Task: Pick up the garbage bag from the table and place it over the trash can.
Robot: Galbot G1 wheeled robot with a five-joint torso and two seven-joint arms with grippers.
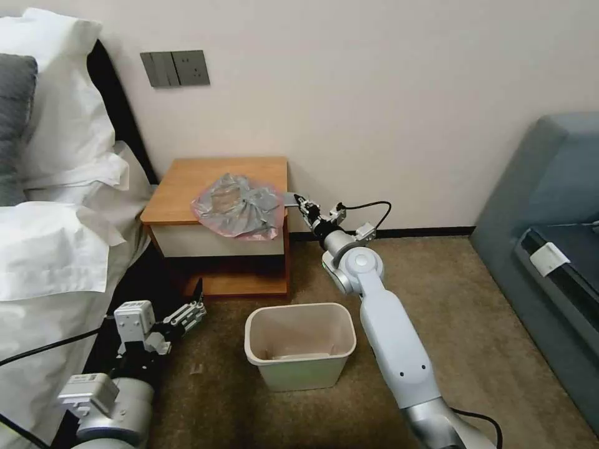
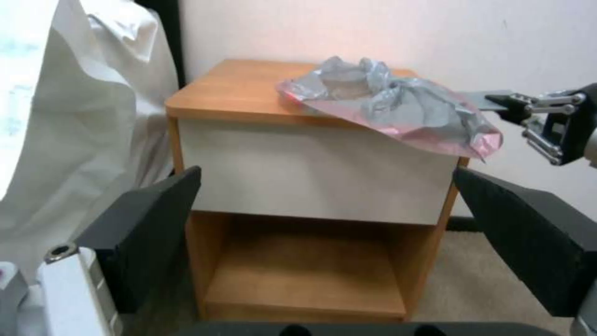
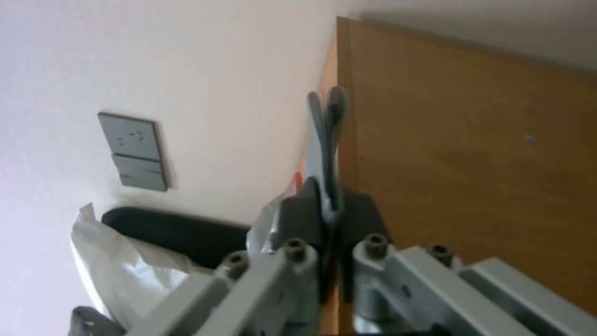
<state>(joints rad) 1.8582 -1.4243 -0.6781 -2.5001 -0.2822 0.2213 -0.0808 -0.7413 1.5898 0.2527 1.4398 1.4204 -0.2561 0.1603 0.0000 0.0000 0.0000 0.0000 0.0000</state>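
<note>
1. Right wrist view is hiding most of the garbage bag point(image 3: 267, 224) behind the right gripper point(image 3: 329, 154), whose fingers point(image 3: 336, 107) are pressing together on its edge.
2. Bag is lying on the desk point(image 1: 187, 187), overhanging its near-right corner.
3. Left gripper point(image 1: 190, 312) is waiting with fingers spread wide, holding nothing.

The head view looks forward and down from above, taking in the counter point(image 1: 187, 190) against the wall, the trash can point(image 1: 300, 345) on the carpet and both arms. The left wrist view sits a little above the height of the counter's top, facing the counter's point(image 2: 236, 95) front, and shares the garbage bag point(image 2: 398, 107) with the head view. The right wrist view, rolled sideways, looks close along the counter's point(image 3: 473, 154) side toward the wall switch point(image 3: 134, 151).
</note>
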